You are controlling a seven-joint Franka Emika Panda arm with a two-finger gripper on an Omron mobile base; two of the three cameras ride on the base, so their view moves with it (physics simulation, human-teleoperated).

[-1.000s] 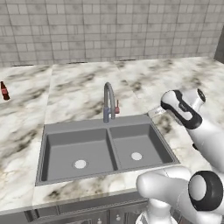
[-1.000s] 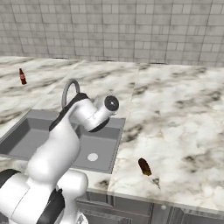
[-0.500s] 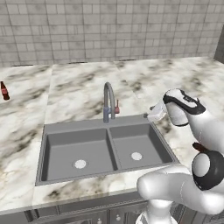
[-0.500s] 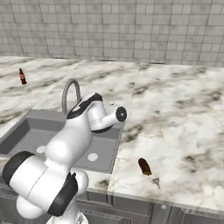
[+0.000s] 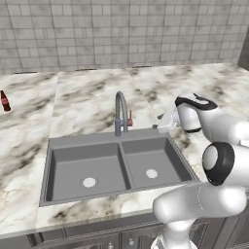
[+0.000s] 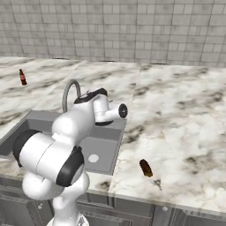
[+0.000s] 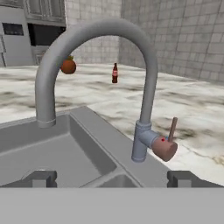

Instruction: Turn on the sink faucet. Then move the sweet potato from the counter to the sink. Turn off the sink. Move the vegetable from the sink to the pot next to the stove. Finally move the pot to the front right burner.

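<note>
The sink faucet (image 7: 98, 65) is a grey gooseneck, and its reddish side lever (image 7: 166, 146) stands upright. My gripper (image 7: 111, 179) is open and empty just short of it, fingertips (image 7: 41, 178) wide apart, level with the faucet base. From the left base, the gripper (image 5: 163, 121) hangs right of the faucet (image 5: 120, 113) and its lever (image 5: 129, 118), apart from both. No water shows at the spout. The sweet potato (image 6: 145, 167) lies on the marble counter (image 6: 176, 114) right of the sink (image 6: 106, 148), near the front edge. The double sink (image 5: 68, 165) holds nothing.
A dark red bottle (image 5: 4, 101) stands on the counter (image 5: 82, 97) far to the left, also seen as bottle (image 6: 22, 77) and bottle (image 7: 114, 73). A round orange-red thing (image 7: 68, 66) sits beyond the spout. A tiled wall (image 5: 121, 34) backs the counter.
The hand has swung left above the counter toward the faucet, and it now points at the lever. The jaws stay open. The sweet potato has not moved.
</note>
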